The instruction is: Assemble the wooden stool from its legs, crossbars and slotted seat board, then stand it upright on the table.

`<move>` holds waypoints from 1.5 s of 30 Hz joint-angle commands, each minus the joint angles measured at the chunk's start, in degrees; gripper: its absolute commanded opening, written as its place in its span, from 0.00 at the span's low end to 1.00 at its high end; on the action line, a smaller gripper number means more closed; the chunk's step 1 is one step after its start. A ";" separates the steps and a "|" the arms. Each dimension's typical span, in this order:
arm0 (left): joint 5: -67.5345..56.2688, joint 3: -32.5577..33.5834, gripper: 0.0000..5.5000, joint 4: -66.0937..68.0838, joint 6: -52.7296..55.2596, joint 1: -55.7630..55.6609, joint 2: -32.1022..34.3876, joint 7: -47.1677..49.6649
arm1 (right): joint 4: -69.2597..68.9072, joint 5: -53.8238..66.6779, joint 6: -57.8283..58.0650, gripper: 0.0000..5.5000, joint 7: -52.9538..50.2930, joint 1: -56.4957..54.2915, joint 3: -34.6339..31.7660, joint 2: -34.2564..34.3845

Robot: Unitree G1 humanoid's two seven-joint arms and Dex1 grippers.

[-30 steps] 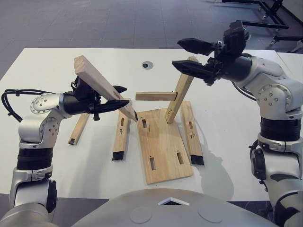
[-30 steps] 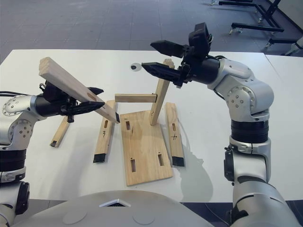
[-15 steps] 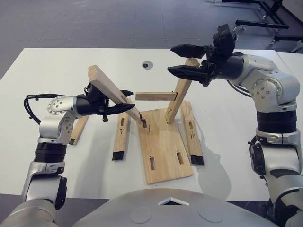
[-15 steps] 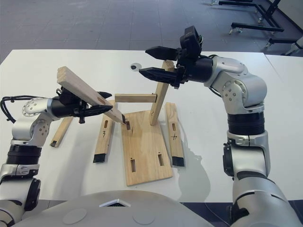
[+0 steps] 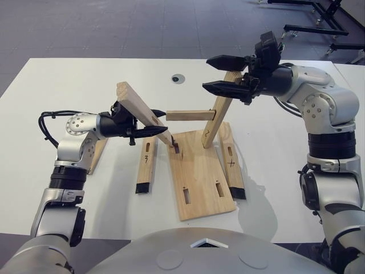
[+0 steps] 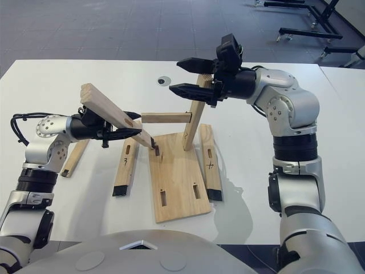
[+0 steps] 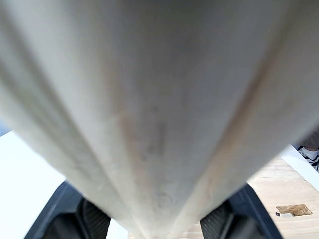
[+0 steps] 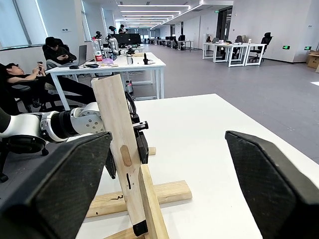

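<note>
The left claw (image 5: 149,123), clamped on a pale square wooden stool leg (image 5: 134,101), has swung its dark tip in to the far-left slot of the slotted wooden seat board (image 5: 201,181), ready for insertion; the right claw (image 5: 209,72) hovers above the standing leg (image 5: 218,114), wide open.

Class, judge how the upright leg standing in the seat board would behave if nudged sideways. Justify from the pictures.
Likely tippy: the leg stands tall and leaning, seated only at its foot in the seat board. The crossbar sticking out one side probably pulls it that way. Being solid wood, it should stay stiff, not bend.
</note>
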 commanded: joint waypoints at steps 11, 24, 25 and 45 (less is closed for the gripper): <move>0.58 -0.55 0.37 2.85 2.93 -2.15 -0.73 0.25 | 1.14 -3.29 -1.56 0.76 1.54 -0.12 2.18 0.22; 1.84 -2.94 0.37 6.45 3.33 -4.51 -2.53 -0.63 | 1.02 -3.60 -1.62 0.76 1.74 0.11 2.22 0.23; 1.73 -3.29 0.37 5.95 3.74 -4.27 -2.51 -0.98 | 1.09 -3.63 -1.63 0.76 1.78 0.13 2.16 0.13; 4.92 -7.12 0.37 10.37 4.65 -6.83 -3.16 -1.48 | 0.80 -3.77 -1.88 0.76 1.70 0.79 2.55 0.18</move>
